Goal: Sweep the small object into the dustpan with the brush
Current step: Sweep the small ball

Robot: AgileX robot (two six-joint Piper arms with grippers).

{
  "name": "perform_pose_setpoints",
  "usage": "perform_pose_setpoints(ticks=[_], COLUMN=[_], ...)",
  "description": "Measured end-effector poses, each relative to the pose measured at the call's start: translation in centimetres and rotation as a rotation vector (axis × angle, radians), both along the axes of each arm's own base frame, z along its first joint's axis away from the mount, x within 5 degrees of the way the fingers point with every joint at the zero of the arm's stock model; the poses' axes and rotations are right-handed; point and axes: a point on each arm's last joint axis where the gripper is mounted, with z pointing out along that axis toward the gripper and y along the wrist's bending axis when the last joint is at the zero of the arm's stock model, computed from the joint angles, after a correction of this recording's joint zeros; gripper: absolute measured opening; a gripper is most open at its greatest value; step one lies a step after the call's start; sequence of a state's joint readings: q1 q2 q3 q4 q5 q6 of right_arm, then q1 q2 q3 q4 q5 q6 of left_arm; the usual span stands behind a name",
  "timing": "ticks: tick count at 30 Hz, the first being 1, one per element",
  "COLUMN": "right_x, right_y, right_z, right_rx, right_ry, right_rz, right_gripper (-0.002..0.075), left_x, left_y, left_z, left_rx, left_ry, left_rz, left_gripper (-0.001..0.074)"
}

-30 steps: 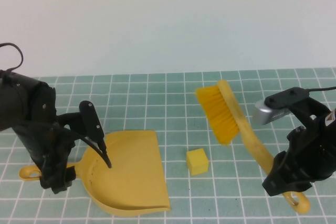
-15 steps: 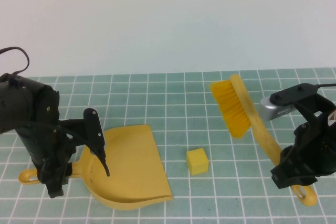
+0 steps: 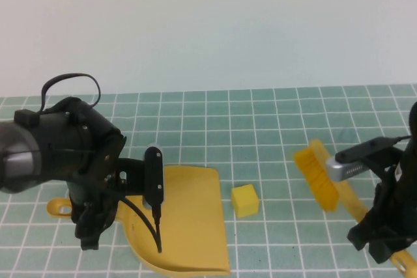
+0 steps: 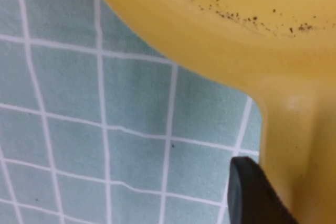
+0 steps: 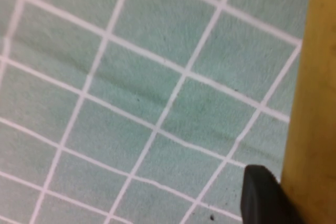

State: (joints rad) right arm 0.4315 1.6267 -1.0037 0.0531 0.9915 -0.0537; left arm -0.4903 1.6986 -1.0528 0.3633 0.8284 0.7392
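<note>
The small pale-yellow cube (image 3: pixel 245 200) lies on the green checked cloth between the two tools. The yellow dustpan (image 3: pixel 192 222) lies to its left, its straight edge a short gap from the cube. My left gripper (image 3: pixel 88 232) is shut on the dustpan's handle (image 4: pixel 294 145); one black finger (image 4: pixel 252 192) shows beside it. The yellow brush (image 3: pixel 316 177) sits low to the cube's right, bristles toward the cube. My right gripper (image 3: pixel 381 245) is shut on the brush handle (image 5: pixel 312 103), a black finger (image 5: pixel 262 198) against it.
The green checked cloth (image 3: pixel 260 122) covers the table up to a pale wall behind. A black cable (image 3: pixel 65 83) loops above my left arm. The brush handle's end (image 3: pixel 407 265) reaches the view's lower right corner.
The dustpan has slid right, closer to the cube. The brush has dropped from a raised tilt to low on the cloth, right of the cube. The cube has not moved.
</note>
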Motion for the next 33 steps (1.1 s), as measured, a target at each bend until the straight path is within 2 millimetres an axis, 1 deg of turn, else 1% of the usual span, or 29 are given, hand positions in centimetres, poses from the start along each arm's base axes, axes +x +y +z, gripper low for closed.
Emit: perform_pose_setpoints(ticks=[6, 8, 10, 14, 17, 21, 33], right_x=[0.3, 0.1, -0.1, -1.0, -1.7, -1.7, -0.8], right_y=[0.4, 1.2, 2.4, 4.9, 6.5, 7.9, 10.2], right_z=[-2.1, -2.8, -3.3, -3.6, -3.3, -2.6, 0.5], right_rx=[-0.039, -0.050, -0.051, -0.023, 0.000, 0.031, 0.164], right_ry=[0.077, 0.096, 0.090, 0.059, 0.052, 0.038, 0.042], right_rz=[-0.006, 0.015, 0.047, 0.095, 0.122, 0.126, 0.090], right_gripper=[0.0169, 0.0169, 0.0169, 0.0169, 0.0169, 0.0169, 0.0169], left_x=[0.2, 0.3, 0.4, 0.5, 0.6, 0.6, 0.6], left_y=[-0.2, -0.3, -0.3, -0.4, -0.5, -0.5, -0.7], left_z=[-0.1, -0.4, -0.8, -1.4, -1.5, -1.5, -1.5], left_rx=[-0.017, -0.021, -0.019, -0.012, -0.020, -0.021, -0.046], left_ry=[-0.022, -0.016, -0.008, 0.007, 0.000, 0.002, 0.002], left_rz=[0.008, 0.011, 0.012, 0.019, 0.017, 0.022, 0.032], left_gripper=[0.0000, 0.0000, 0.0000, 0.0000, 0.0000, 0.0000, 0.0000])
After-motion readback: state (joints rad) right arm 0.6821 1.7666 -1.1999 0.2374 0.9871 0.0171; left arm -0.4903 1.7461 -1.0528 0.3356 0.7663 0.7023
